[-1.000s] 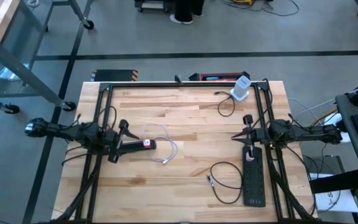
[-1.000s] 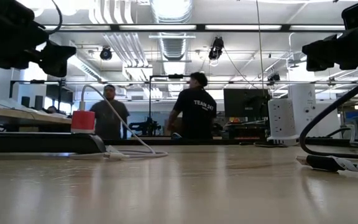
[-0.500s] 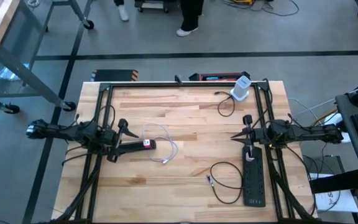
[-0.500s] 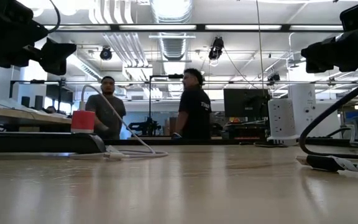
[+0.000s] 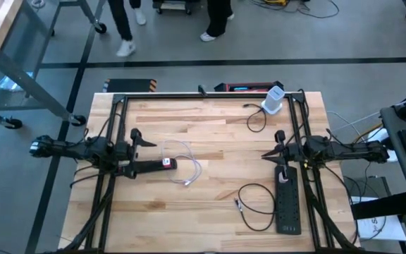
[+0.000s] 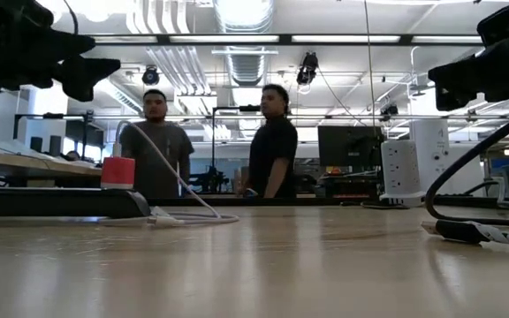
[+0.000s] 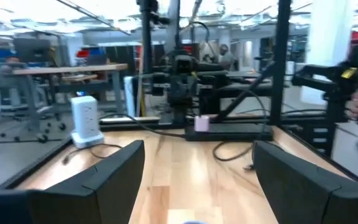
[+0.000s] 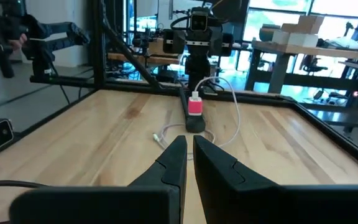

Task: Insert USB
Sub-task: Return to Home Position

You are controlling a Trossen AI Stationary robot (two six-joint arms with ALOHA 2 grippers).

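A black power strip (image 5: 150, 166) lies left of the table's centre with a red-pink charger block (image 5: 166, 162) plugged into its end. A white cable (image 5: 186, 156) loops from the block, and its free plug end (image 5: 189, 183) rests on the wood. My left gripper (image 5: 134, 149) hovers open above that strip's left part; in the left wrist view (image 7: 199, 149) nothing sits between its fingers. My right gripper (image 5: 268, 154) is shut and clear of the table at the right, pointing at the block (image 8: 194, 104). A second black strip (image 5: 286, 204) lies below it.
A black cable (image 5: 256, 206) coils beside the right strip, its plug end (image 5: 237, 203) loose on the wood. A white outlet tower (image 5: 273, 100) stands at the far right edge. A black frame (image 5: 203, 94) borders the table. Two people (image 6: 268, 141) stand in the room beyond.
My left gripper has shifted a little toward the table's far edge and turned somewhat, staying open above the left strip. The people behind the table have shifted and turned a little.
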